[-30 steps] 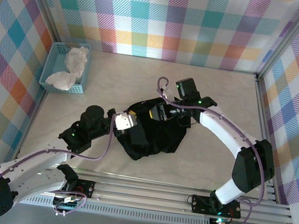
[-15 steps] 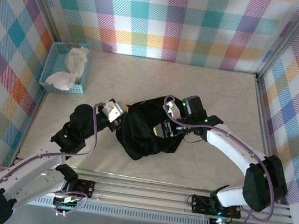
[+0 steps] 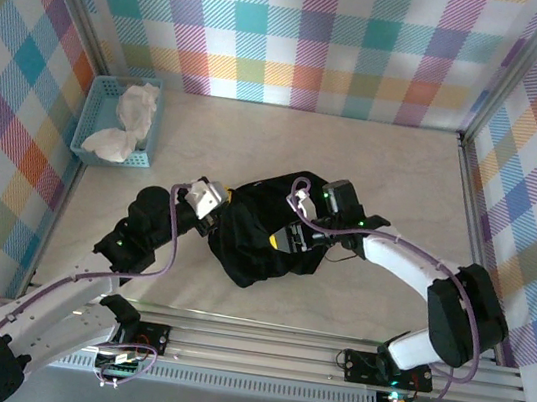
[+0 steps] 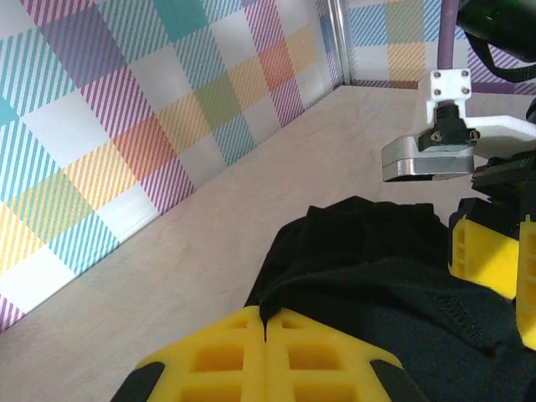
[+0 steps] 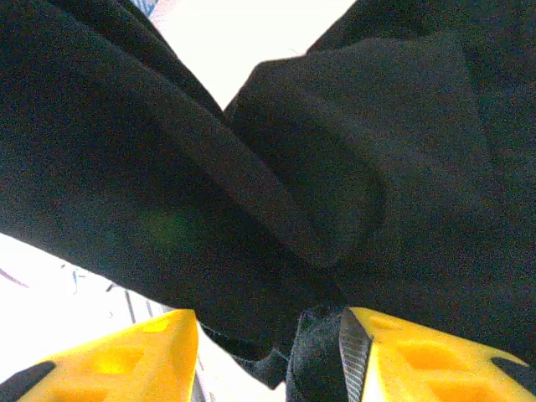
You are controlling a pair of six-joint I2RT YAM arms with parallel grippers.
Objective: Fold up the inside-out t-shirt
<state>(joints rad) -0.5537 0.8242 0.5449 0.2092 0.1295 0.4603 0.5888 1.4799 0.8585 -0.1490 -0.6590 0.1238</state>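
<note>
Half-open with right gripper [image 5: 268,347], sunk deeper into t-shirt [image 3: 250,254]. Clamped on its edge with left gripper [image 4: 265,322], drawn back; still bunched, unfolded.

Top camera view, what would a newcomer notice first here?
A crumpled black t-shirt mid-table, with both arms bent over it: the left gripper pinches its left edge, the right gripper sits in its folds. At the far left stands a light-blue basket holding a white cloth.
</note>
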